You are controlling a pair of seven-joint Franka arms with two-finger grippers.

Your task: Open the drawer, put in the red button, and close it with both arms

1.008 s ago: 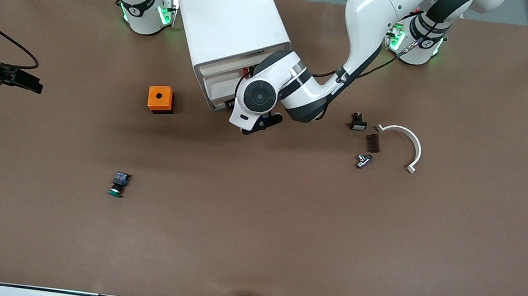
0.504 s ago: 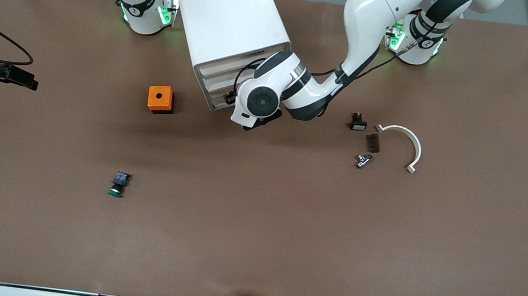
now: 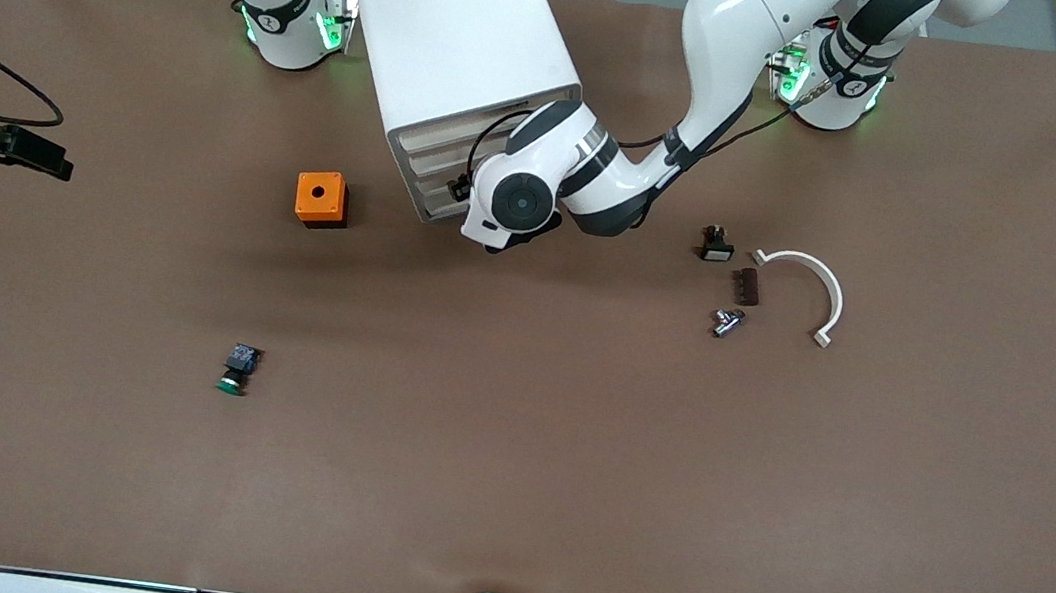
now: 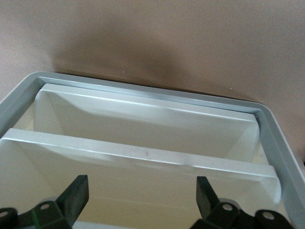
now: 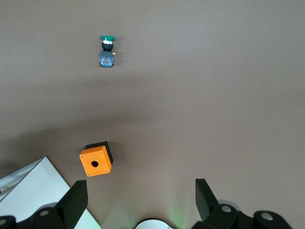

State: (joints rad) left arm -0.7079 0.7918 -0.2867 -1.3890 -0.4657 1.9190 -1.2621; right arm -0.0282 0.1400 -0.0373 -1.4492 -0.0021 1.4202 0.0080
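Left gripper [image 4: 140, 190] at cabinet [image 3: 458, 46] drawer front [image 4: 143, 160] — fingers spread, grasping nothing. Right gripper [image 3: 51, 163] waits at cabinet's 8 o'clock, fingers apart. Red button unseen. Drawer likely light, stiff — push front squarely.

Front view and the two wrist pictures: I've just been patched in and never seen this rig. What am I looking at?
The front view looks down from across the table at two white robot arms. The other two pictures come from cameras on their wrists.

The left gripper is open, right in front of the white drawer cabinet. The right gripper is open too, waiting over the right arm's end of the table. Neither holds anything.

On the table lie an orange box, a green-capped button nearer the front camera, and, toward the left arm's end, a white curved bracket and small parts. No red button shows.
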